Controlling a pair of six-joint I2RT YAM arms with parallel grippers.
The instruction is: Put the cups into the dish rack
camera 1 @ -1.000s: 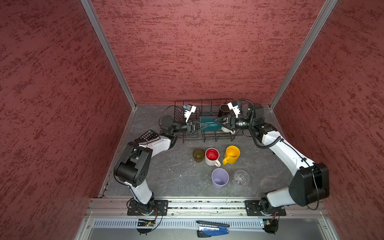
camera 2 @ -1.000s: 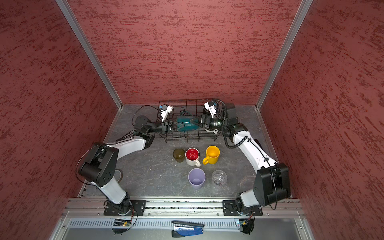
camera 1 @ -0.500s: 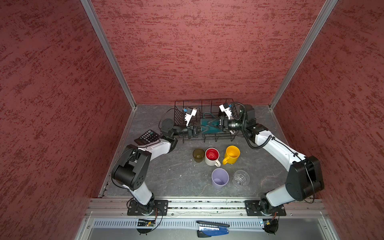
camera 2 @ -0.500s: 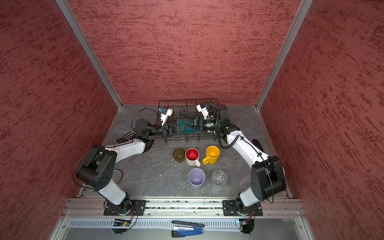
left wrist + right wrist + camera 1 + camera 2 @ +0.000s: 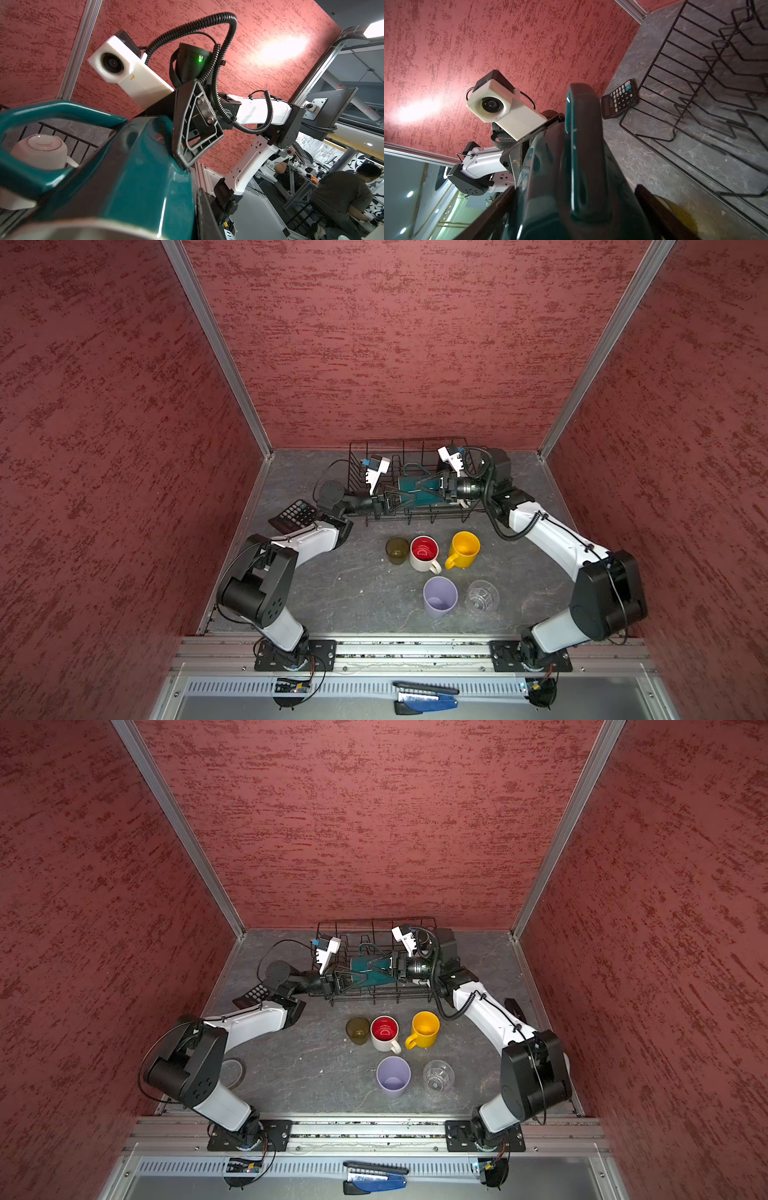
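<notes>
Where the teal mug (image 5: 406, 483) is found: on its side, within the outline of the dish rack (image 5: 415, 443), between the two grippers; whether the wires are touched cannot be told.
Left arm: the elbow is folded low at the front left, the forearm is stretched toward the rack, and the wrist is levelled rightward.
Left gripper (image 5: 405, 501): the jaws are drawn together, clamped on the mug's mouth end.
Right arm: the forearm is angled from the front right to the rack's right end, and the wrist is bent leftward.
Right gripper (image 5: 419, 488): the jaws are set wide astride the mug's base end; one finger (image 5: 193, 124) is seen against the wall; whether the mug is pinched cannot be told.
White mug (image 5: 39, 149): upturned inside the rack.
Tabletop (image 5: 353, 585): the olive tumbler (image 5: 397, 549), red-lined mug (image 5: 424, 551) and yellow mug (image 5: 463, 549) are lined up before the rack; the lavender tumbler (image 5: 439, 597) and clear tumbler (image 5: 482, 595) are placed nearer the front.
Calculator (image 5: 297, 514): beside the rack's left end.
</notes>
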